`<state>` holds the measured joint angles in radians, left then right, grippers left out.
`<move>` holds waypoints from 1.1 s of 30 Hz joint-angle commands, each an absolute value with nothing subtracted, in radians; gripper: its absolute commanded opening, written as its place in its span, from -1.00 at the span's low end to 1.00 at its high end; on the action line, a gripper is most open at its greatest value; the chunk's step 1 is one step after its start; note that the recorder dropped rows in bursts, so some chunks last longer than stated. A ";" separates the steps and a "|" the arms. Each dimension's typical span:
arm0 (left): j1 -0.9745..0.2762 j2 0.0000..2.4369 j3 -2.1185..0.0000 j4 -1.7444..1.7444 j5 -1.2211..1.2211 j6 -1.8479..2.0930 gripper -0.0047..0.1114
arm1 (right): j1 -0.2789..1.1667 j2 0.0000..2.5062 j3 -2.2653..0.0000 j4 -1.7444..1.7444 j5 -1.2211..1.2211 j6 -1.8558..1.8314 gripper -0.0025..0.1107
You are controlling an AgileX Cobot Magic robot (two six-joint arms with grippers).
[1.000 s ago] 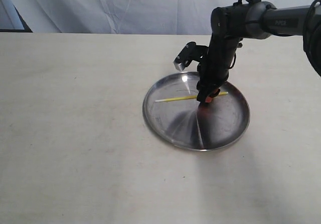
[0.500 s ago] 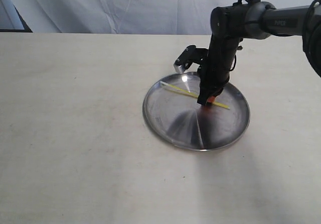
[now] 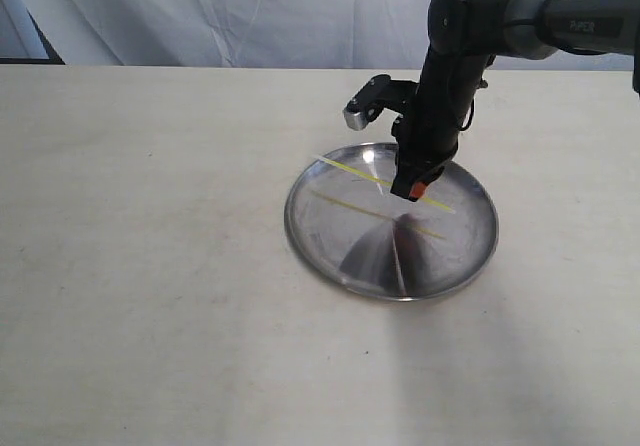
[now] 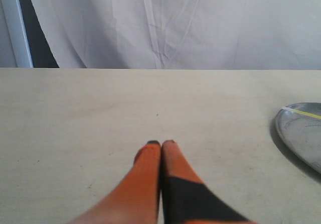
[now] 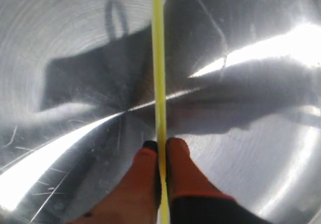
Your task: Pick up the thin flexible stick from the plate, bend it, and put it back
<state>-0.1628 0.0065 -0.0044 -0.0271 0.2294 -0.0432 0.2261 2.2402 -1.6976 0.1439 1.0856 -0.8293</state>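
**Exterior view.** The right gripper (image 3: 414, 188) hangs over the plate (image 3: 330, 251), which sits on the counter (image 3: 150, 286). Its jaws are clamped on the stick (image 3: 350, 169), gripping it nearer the right-hand end than the middle. The stick is straight and slanted, with its left tip near the far left rim of the plate. It is held clear of the plate surface, and a faint yellow reflection shows on the metal below it.

**Left wrist view.** The left gripper (image 4: 160, 143) sits over bare counter (image 4: 75, 113). Its orange jaws are together and hold nothing. The plate (image 4: 296, 133) shows at the picture's edge, well apart from this gripper, and a short length of the stick (image 4: 301, 112) is visible above it.

**Right wrist view.** The jaws of the right gripper (image 5: 159, 144) are pinched on the stick (image 5: 159, 58). The stick runs straight out past the tips, across the shiny plate (image 5: 65, 28).
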 commanded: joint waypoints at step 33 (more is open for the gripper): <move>-0.162 0.310 -0.212 -0.818 0.062 -0.412 -0.92 | 0.222 2.155 -1.692 0.325 1.107 -0.839 -0.97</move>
